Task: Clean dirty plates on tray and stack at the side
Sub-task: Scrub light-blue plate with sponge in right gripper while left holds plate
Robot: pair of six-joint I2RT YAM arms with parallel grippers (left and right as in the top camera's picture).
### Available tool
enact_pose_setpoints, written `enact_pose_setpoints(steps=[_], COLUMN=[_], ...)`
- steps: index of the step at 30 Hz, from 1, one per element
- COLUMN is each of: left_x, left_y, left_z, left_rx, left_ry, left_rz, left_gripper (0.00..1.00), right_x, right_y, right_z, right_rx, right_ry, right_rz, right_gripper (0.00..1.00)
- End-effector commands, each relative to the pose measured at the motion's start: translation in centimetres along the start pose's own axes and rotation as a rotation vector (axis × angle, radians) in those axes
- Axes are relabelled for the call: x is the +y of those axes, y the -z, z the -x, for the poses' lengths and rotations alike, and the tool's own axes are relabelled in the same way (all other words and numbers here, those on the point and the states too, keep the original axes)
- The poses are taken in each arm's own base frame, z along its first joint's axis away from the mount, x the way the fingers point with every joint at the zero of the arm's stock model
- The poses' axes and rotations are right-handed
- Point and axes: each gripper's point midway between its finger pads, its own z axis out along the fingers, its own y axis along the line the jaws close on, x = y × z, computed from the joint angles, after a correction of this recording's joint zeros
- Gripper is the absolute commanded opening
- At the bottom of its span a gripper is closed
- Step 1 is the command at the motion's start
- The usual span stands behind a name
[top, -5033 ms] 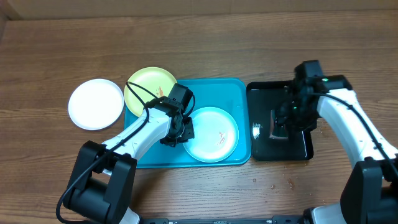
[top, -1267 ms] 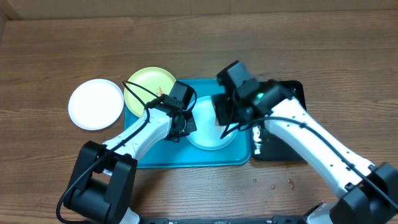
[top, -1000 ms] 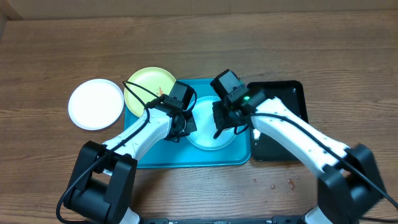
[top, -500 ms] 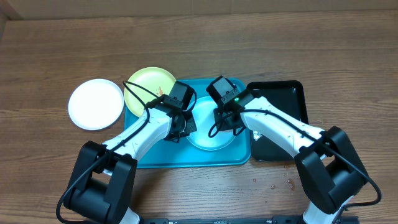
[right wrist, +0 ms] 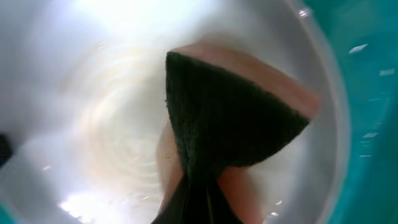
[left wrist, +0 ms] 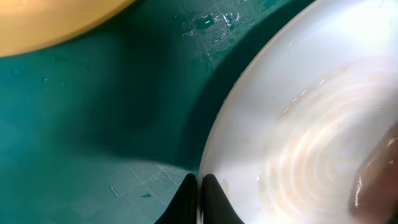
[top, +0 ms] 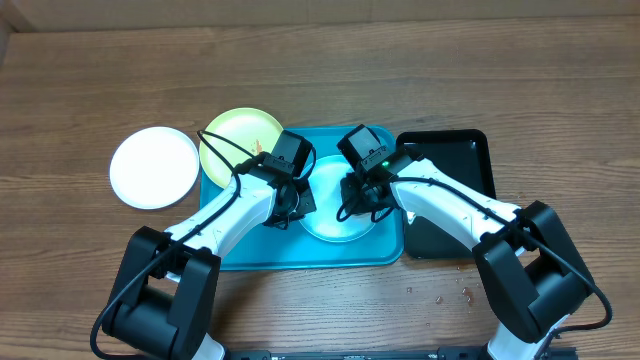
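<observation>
Our right gripper point(right wrist: 198, 202) has crossed from the black tray point(top: 468, 158) to frame centre. It is clamped on a sponge point(right wrist: 230, 118) (dark face toward the lens), seemingly pressed on the light blue plate point(top: 335, 218) in the turquoise tray point(top: 240, 245). Our left gripper point(left wrist: 199, 193) pinches that plate's rim.

The overhead camera looks straight down from high on the whole surface point(top: 100, 80). Both wrist cameras face down, very close, onto the light blue plate point(left wrist: 311, 124) in the tray point(top: 300, 252), which all three share.
</observation>
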Motion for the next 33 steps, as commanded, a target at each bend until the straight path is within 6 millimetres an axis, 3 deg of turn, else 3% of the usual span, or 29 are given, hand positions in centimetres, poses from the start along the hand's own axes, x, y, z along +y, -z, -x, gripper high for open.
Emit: enact_pose_setpoints(steps=[1, 8, 18, 26, 33], left_x=[0.0, 0.0, -0.3, -0.3, -0.1], left_y=[-0.3, -0.3, -0.3, -0.3, -0.3], left_z=[-0.6, -0.6, -0.9, -0.9, -1.0], left_rx=[0.021, 0.021, 0.036, 0.037, 0.044], left_ry=[-0.030, -0.031, -0.046, -0.046, -0.052], left_rz=[0.002, 0.003, -0.017, -0.017, -0.011], left_gripper=[0.04, 0.04, 0.05, 0.06, 0.07], right_x=[3.1, 4.2, 5.1, 5.5, 4.1], right_y=[-0.7, -0.6, -0.6, -0.2, 3.6], right_z=[-2.9, -3.2, -1.8, 0.9, 5.3], right_rx=[0.118, 0.128, 0.074, -0.022, -0.107], right_ry=[0.023, 0.035, 0.049, 0.043, -0.028], right_rz=[0.149, 0.192, 0.231, 0.272, 0.362], right_gripper=[0.04, 0.04, 0.04, 0.04, 0.04])
